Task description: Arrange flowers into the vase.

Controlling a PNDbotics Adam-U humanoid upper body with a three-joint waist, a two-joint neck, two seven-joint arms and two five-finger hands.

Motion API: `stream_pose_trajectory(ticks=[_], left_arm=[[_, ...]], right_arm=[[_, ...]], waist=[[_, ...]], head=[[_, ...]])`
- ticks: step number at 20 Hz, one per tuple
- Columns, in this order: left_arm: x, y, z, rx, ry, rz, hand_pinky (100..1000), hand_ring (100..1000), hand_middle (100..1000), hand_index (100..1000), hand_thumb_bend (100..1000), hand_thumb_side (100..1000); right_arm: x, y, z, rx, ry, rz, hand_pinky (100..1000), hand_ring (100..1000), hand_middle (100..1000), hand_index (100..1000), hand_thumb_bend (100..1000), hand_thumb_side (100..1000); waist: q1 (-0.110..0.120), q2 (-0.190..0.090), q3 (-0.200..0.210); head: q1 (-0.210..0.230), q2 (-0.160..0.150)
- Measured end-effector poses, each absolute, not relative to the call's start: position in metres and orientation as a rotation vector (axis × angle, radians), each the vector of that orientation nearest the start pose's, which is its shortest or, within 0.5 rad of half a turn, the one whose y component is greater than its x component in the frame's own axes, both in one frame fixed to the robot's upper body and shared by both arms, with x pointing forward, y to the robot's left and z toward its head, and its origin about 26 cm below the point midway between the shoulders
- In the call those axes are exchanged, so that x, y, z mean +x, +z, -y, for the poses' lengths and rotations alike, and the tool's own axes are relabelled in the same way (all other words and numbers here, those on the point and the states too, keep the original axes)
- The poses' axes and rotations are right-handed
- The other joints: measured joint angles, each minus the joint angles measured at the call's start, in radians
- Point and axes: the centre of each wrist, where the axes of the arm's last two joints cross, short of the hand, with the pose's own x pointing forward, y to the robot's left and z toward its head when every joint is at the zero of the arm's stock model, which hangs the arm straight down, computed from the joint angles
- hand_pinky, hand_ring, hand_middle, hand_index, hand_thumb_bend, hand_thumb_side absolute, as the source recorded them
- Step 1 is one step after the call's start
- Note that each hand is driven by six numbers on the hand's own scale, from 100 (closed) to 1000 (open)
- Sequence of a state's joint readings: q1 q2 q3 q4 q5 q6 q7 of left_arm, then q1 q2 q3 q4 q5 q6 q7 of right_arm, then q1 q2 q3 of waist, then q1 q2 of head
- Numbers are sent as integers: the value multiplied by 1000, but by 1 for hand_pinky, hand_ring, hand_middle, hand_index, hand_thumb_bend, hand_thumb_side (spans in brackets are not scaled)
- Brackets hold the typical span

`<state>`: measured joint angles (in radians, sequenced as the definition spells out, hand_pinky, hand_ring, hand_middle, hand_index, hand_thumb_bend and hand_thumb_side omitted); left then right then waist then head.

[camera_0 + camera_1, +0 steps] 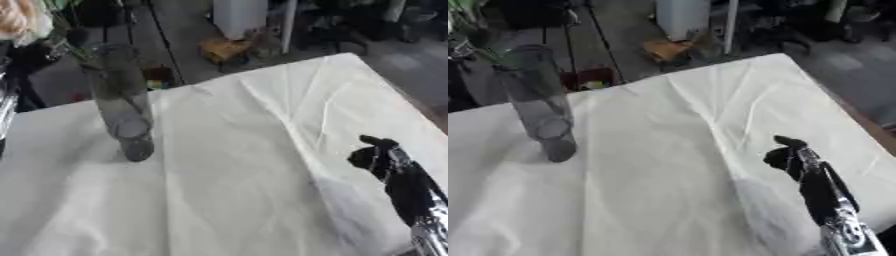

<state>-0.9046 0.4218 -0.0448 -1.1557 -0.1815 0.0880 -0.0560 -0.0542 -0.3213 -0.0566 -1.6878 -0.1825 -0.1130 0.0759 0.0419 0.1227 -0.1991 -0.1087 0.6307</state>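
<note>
The right hand (374, 157) is seen at the lower right, raised above the white cloth (262, 150) on a black and silver forearm; its fingers are open and nothing is held. The left hand (35, 52) is partly shown at the upper left edge; whether it is closed cannot be told. The clear vase (121, 100) is stood on the cloth at the left, upright, with a green stem (77, 50) entering its mouth and an orange flower (19, 19) above.

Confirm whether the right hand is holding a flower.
No: the right hand hangs over the white tablecloth holding nothing, away from the vase.
</note>
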Motion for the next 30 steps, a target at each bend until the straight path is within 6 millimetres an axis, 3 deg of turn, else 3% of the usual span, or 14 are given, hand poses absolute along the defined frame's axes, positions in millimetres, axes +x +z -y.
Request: stream_pose_trajectory(ticks=[17, 30], left_arm=[[443, 217, -275, 430, -649, 1877, 579, 580, 526, 708, 1000, 617], [387, 187, -306, 485, -644, 1882, 546, 557, 510, 707, 1000, 625]], right_arm=[[288, 60, 325, -68, 180, 1854, 807, 701, 613, 866, 100, 1000], [288, 59, 326, -74, 169, 1856, 806, 702, 613, 866, 100, 1000]], waist=[[-4, 0, 20], [-16, 1, 69]], head=[[-9, 0], [-26, 0]])
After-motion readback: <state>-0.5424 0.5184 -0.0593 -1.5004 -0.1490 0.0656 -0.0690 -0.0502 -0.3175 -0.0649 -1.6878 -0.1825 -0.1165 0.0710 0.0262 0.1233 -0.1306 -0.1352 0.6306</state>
